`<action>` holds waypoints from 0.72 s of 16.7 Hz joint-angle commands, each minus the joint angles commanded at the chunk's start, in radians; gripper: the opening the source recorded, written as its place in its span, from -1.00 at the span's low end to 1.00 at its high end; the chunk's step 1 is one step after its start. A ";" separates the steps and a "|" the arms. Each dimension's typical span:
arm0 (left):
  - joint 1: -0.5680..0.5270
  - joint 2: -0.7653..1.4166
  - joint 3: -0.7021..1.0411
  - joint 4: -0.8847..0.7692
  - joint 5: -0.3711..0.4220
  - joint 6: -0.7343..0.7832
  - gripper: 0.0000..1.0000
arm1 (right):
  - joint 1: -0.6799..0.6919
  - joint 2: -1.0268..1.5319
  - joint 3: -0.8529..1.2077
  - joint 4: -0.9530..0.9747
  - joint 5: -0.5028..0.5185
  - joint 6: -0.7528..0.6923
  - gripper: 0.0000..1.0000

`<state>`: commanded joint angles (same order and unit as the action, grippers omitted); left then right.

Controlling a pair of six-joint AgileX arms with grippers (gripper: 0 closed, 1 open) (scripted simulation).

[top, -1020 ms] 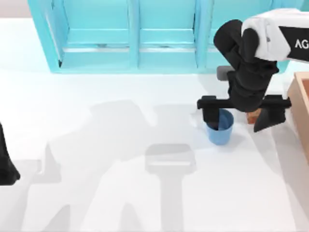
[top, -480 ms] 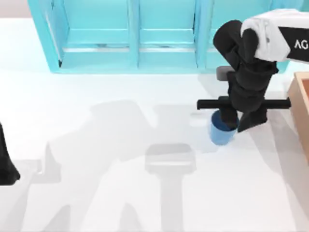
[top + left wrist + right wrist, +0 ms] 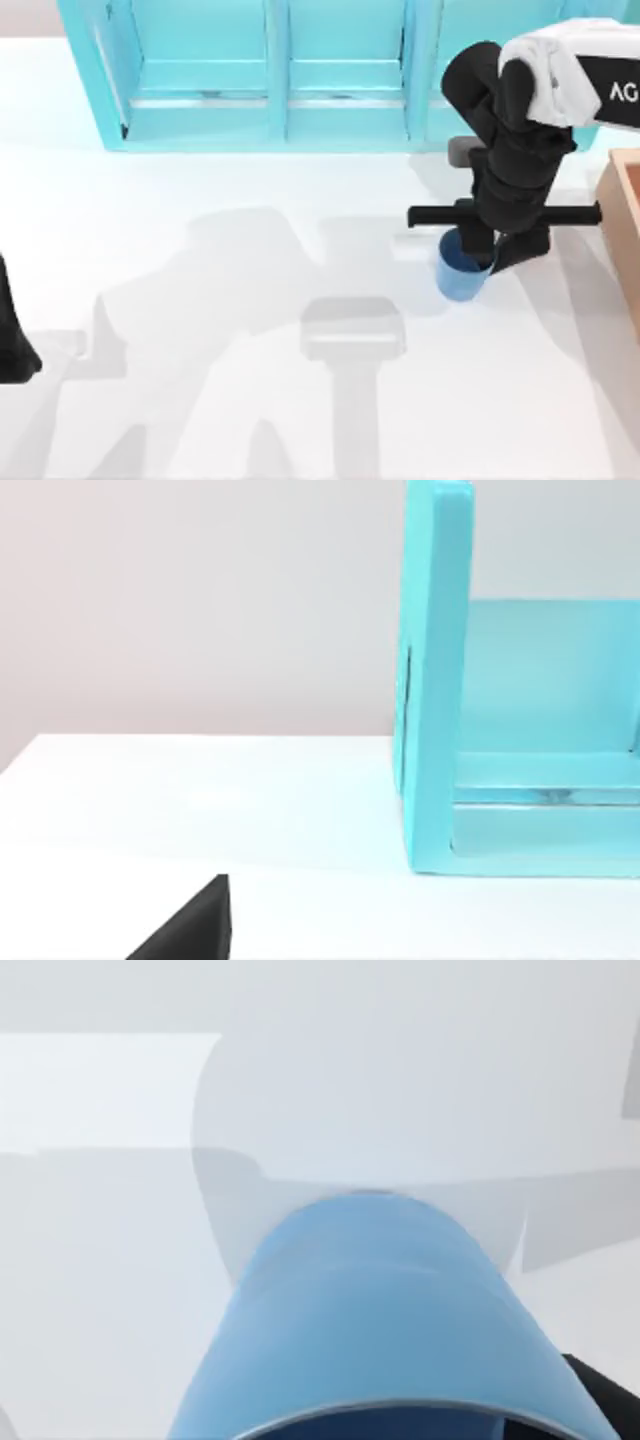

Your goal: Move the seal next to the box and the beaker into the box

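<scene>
One beaker (image 3: 458, 277) — gripped between right pincer (image 3: 492, 253) fingers.

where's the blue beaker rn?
In the top view, the small blue cup-shaped beaker stands on the white table's right side, between the right gripper's fingers, left of the tan wooden box and in front of the turquoise shelf unit.

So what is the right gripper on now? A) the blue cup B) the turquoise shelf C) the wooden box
A: in the top view the right gripper is closed on the rim of the blue cup, well apart from the box.
</scene>
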<state>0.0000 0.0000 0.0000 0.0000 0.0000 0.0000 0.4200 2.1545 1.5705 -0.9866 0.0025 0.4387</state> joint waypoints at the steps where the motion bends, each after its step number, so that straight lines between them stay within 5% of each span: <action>1: 0.000 0.000 0.000 0.000 0.000 0.000 1.00 | -0.002 -0.002 0.000 0.000 0.000 0.000 -1.00; 12: 0.000 0.000 0.000 0.000 0.000 0.000 1.00 | -0.228 -0.182 0.099 -0.291 -0.001 -0.233 -1.00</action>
<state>0.0000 0.0000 0.0000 0.0000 0.0000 0.0000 0.1918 1.9729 1.6691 -1.2779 0.0011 0.2061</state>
